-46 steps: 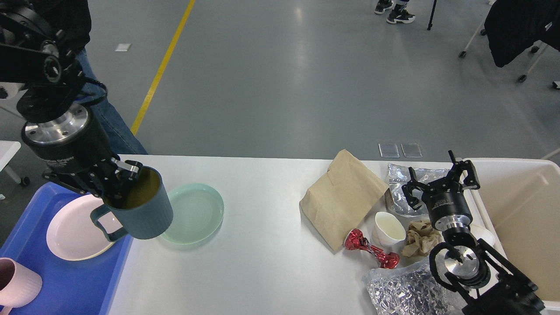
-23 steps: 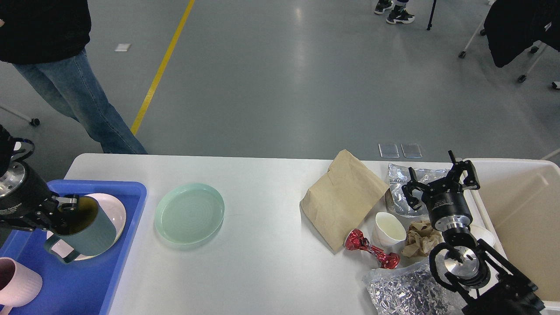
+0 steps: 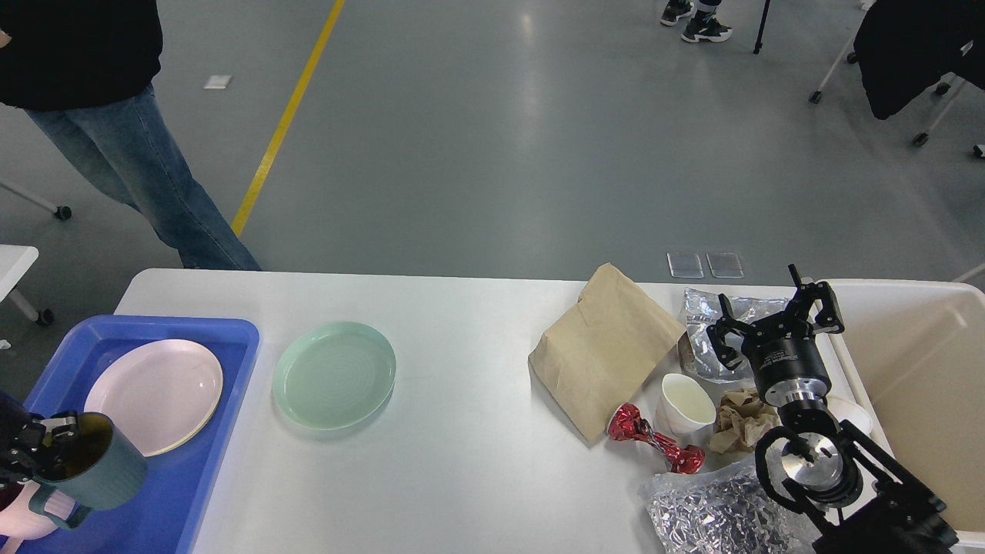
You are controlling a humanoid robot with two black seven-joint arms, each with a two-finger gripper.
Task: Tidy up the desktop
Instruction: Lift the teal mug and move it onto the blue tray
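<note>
Left gripper [image 3: 42, 454]: clenched on the rim of the dark teal mug [image 3: 92, 471], low at the frame's 8 o'clock, over the blue tray [image 3: 223, 400].
Mug placement: judging by eye, it wants to go down upright on bare tray floor, clear of the pink plate [image 3: 154, 394] at its 1 o'clock and the pink cup [image 3: 23, 523] tucked under it.
Release: best only once the base sits flat.
Right gripper [image 3: 773, 319]: fingers spread, holding nothing, hovering over the litter at 4 o'clock.
Desktop [image 3: 462, 431]: white, spanning the middle; green plate [image 3: 335, 375] and brown paper bag [image 3: 604, 350] not yet cleared.
Risk: clipping the pink cup on descent.
</note>
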